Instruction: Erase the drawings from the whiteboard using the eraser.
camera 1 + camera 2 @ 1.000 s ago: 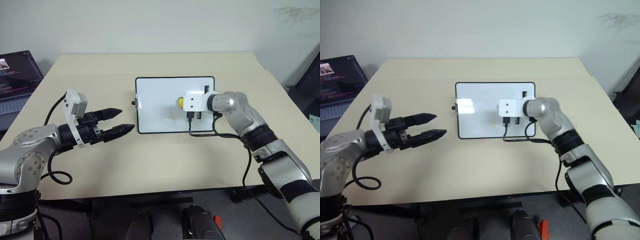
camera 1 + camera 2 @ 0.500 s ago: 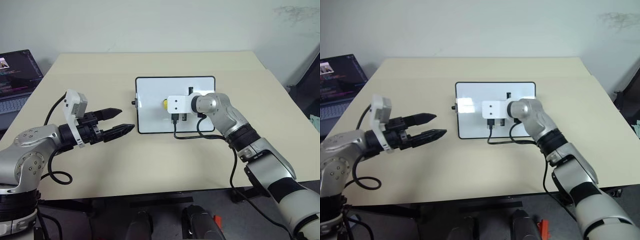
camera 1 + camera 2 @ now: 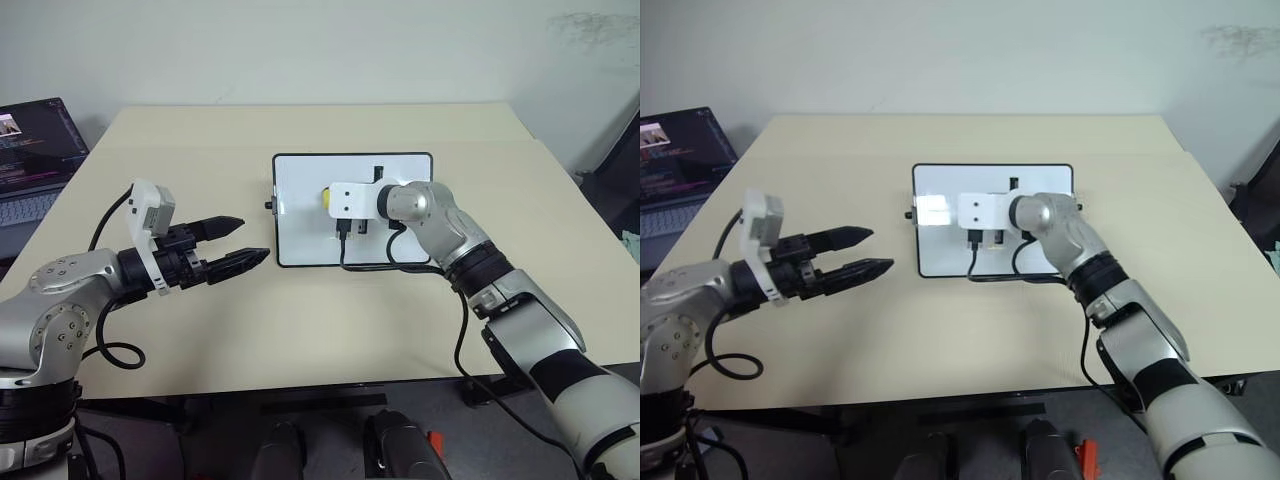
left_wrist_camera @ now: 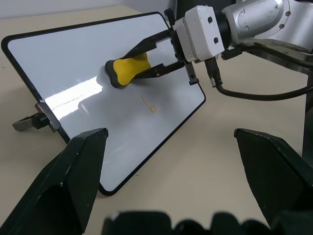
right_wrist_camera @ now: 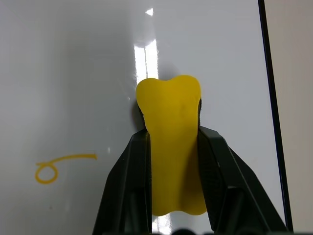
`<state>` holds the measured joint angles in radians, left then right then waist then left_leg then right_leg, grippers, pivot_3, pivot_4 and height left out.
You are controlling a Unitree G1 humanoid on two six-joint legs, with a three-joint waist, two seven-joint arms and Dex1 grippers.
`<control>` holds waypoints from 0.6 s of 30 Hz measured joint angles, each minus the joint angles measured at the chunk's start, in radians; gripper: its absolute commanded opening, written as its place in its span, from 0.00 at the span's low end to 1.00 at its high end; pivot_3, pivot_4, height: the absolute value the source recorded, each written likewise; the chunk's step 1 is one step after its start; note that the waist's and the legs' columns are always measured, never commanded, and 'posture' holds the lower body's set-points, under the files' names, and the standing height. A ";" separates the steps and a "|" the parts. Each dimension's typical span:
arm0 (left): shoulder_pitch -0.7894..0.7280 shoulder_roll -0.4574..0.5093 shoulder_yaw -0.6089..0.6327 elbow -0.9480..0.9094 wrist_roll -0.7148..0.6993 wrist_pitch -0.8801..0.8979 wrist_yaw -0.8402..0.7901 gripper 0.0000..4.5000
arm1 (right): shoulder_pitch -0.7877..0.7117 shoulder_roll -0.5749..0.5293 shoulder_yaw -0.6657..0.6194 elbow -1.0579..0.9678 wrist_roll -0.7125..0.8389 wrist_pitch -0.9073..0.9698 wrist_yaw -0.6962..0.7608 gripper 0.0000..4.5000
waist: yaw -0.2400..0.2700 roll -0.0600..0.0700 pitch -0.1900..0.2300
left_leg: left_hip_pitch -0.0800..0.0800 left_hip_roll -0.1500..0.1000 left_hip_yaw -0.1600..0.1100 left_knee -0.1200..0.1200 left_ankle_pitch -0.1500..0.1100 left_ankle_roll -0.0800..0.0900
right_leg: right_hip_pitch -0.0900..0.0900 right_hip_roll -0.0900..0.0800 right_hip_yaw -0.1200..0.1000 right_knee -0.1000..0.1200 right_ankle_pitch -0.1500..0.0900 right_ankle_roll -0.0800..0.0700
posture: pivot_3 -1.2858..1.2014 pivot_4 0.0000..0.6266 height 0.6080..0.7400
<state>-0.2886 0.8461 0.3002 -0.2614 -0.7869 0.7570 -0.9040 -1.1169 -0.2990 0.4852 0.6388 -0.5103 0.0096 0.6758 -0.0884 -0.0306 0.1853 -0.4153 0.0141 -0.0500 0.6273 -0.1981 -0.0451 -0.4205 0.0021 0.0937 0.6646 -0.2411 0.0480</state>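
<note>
A big tan table [image 3: 300, 330] fills the middle of the room. The whiteboard [image 3: 300, 230] stands tilted on it, and everything else is told from that board.

Off to the left of the whiteboard, past the table's edge, sits a laptop [image 3: 30, 150] with its screen lit.

The whiteboard is white and shiny with a thin black frame. A small black knob [image 4: 29, 121] sticks out from its left short side.

The right gripper [image 4: 142, 58] reaches in over the whiteboard from the right side. Its two black fingers [image 5: 124, 191] are squeezed tight on the eraser [image 5: 173, 142], one finger on each long side. The eraser is a yellow block. It sits over the left half of the whiteboard, nearer the far edge than the near edge. Its front end pokes out past the fingertips and looks pressed on the white surface.

The left gripper [image 3: 228, 243] hangs above the table just left of the whiteboard, near its front left corner. Its fingers are spread apart and nothing is between them. It does not touch the board.

The drawings are very small. One yellow curly stroke [image 5: 54, 169] with a little loop shows on the whiteboard, just beside the eraser and not touching it, on the side nearer the robot.
</note>
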 measured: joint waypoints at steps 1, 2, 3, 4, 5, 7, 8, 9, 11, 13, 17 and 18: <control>0.000 0.000 0.000 0.000 0.000 0.000 -0.001 1.00 | 0.001 -0.015 0.000 -0.004 0.000 -0.002 0.002 0.21 | 0.001 0.000 0.000 | 0.000 0.000 0.000 0.000 0.000 0.000 | 0.000 0.000 0.000 0.000 0.000 0.000 | 0.52 0.24 1.00; 0.000 0.000 0.000 0.000 0.000 0.000 -0.001 1.00 | 0.003 -0.023 0.000 -0.006 0.000 -0.003 0.002 0.21 | 0.003 0.000 0.000 | 0.000 0.000 0.000 0.000 0.000 0.000 | 0.000 0.000 0.000 0.000 0.000 0.000 | 0.52 0.24 1.00; 0.000 0.000 0.000 0.000 0.000 0.000 -0.001 1.00 | 0.008 -0.037 0.000 -0.014 0.000 -0.004 0.004 0.21 | 0.004 0.000 0.000 | 0.000 0.000 0.000 0.000 0.000 0.000 | 0.000 0.000 0.000 0.000 0.000 -0.001 | 0.52 0.24 1.00; 0.000 0.000 0.000 0.000 0.000 0.000 -0.001 1.00 | 0.017 -0.052 0.000 -0.026 0.001 -0.005 0.006 0.21 | 0.005 0.000 0.000 | 0.000 0.000 0.000 0.001 0.000 0.000 | 0.001 0.000 0.000 0.000 -0.001 -0.001 | 0.52 0.24 1.00; -0.001 0.000 -0.001 0.000 0.000 0.000 -0.001 1.00 | 0.027 -0.068 -0.002 -0.037 0.001 -0.006 0.009 0.21 | 0.006 0.000 0.000 | 0.000 0.000 0.000 0.001 0.000 0.000 | 0.001 0.000 0.000 0.000 -0.001 -0.002 | 0.52 0.24 1.00; -0.001 0.000 -0.001 0.000 0.000 0.000 -0.001 1.00 | 0.048 -0.097 -0.005 -0.058 0.002 -0.007 0.015 0.21 | 0.006 0.000 0.000 | 0.000 -0.001 0.000 0.002 0.000 0.000 | 0.001 -0.001 0.000 0.000 -0.002 -0.003 | 0.52 0.24 1.00; -0.002 0.000 -0.002 0.001 0.000 0.000 -0.002 1.00 | 0.059 -0.112 -0.010 -0.069 0.002 -0.007 0.017 0.21 | 0.006 0.000 0.000 | 0.001 -0.001 0.000 0.002 0.000 0.000 | 0.002 -0.001 0.000 0.000 -0.002 -0.003 | 0.52 0.24 1.00; -0.002 0.000 -0.002 0.001 0.000 0.000 -0.002 1.00 | 0.071 -0.124 -0.020 -0.078 0.006 -0.006 0.018 0.21 | 0.006 -0.001 0.000 | 0.001 -0.001 0.000 0.002 0.000 0.000 | 0.002 -0.001 0.000 0.000 -0.002 -0.003 | 0.52 0.24 1.00; -0.003 0.000 -0.003 0.001 0.001 0.000 -0.002 1.00 | 0.098 -0.145 -0.047 -0.093 0.028 -0.003 0.021 0.21 | 0.007 -0.001 -0.001 | 0.001 -0.001 0.000 0.002 0.001 0.000 | 0.003 -0.001 0.001 0.000 -0.002 -0.003 | 0.52 0.24 1.00; -0.006 0.000 -0.004 0.001 0.001 0.000 -0.003 1.00 | 0.133 -0.157 -0.101 -0.107 0.082 0.006 0.028 0.21 | 0.007 -0.001 -0.001 | 0.001 -0.001 0.000 0.002 0.001 0.001 | 0.003 -0.001 0.001 0.000 -0.002 -0.003 | 0.52 0.24 1.00; -0.009 0.000 -0.006 0.004 0.001 0.000 -0.004 1.00 | 0.212 -0.161 -0.255 -0.204 0.259 0.052 0.068 0.21 | 0.005 0.000 0.000 | -0.001 -0.001 0.000 0.001 0.001 0.001 | 0.000 -0.001 0.001 0.000 0.001 0.001 | 0.52 0.24 1.00; -0.012 0.000 -0.008 0.006 0.001 0.000 -0.004 1.00 | 0.218 -0.165 -0.279 -0.235 0.287 0.066 0.077 0.21 | 0.005 0.000 0.000 | -0.001 -0.001 0.000 0.000 0.001 0.001 | 0.000 -0.001 0.001 0.000 0.001 0.002 | 0.52 0.24 1.00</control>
<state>-0.3008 0.8462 0.2920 -0.2552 -0.7860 0.7569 -0.9083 -0.8987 -0.4636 0.2065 0.4041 -0.2232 0.0754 0.7525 -0.0831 -0.0308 0.1858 -0.4162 0.0133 -0.0497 0.6277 -0.1972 -0.0445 -0.4204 0.0015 0.0949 0.6646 -0.2403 0.0497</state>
